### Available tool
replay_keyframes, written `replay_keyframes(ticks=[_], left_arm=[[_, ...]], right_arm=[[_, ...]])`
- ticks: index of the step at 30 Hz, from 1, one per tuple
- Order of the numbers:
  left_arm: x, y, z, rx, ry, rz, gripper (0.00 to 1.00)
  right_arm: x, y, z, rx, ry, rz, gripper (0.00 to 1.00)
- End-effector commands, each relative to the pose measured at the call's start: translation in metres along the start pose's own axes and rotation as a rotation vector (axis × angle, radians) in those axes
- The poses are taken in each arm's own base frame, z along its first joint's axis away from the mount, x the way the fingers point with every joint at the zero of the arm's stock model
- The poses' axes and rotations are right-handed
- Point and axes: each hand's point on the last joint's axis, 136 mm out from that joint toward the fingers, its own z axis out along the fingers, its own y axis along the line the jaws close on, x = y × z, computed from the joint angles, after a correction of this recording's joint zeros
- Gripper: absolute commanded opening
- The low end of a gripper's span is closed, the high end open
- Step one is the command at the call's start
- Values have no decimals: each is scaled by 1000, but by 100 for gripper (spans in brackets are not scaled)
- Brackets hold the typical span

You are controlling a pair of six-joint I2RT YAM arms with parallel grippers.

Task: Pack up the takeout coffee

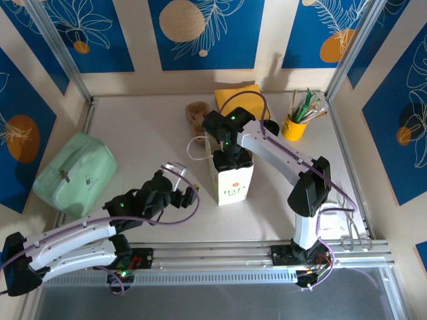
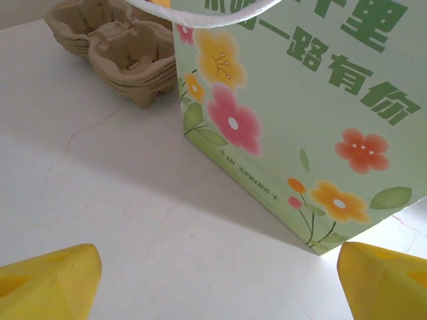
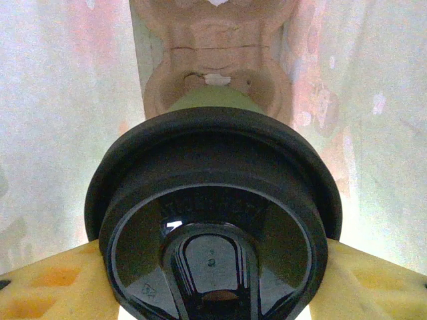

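One takeout coffee (image 3: 213, 220) inside paper bag (image 3: 60, 133), clamped by right gripper (image 3: 213, 290), left gripper (image 2: 220, 280) fingers wide, empty

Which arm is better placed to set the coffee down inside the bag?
Right. The right hand grips the coffee cup inside the paper bag, directly above the cardboard tray at the bottom. The left hand is open and empty, outside beside the bag.

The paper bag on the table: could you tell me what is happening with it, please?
The right tool grips the takeout coffee by its sides inside the paper bag, over a brown carrier at the bag's bottom. The left tool is open, beside the bag, facing its flowered side.
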Motion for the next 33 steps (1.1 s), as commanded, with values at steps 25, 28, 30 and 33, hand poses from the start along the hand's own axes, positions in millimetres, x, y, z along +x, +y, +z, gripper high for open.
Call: replay_keyframes(ticks=[25, 28, 30, 33], left_arm=[[-3, 6, -7, -22, -23, -2, 92], [-4, 6, -7, -22, -24, -1, 92], [-3, 6, -7, -24, -22, -1, 92], [-3, 6, -7, -25, -24, -2, 92]], right_arm=[[-17, 0, -11, -51, -63, 23, 62], [-16, 1, -9, -48, -54, 16, 62], [-15, 2, -7, -48, -47, 12, 62], [-14, 1, -4, -40, -39, 9, 62]])
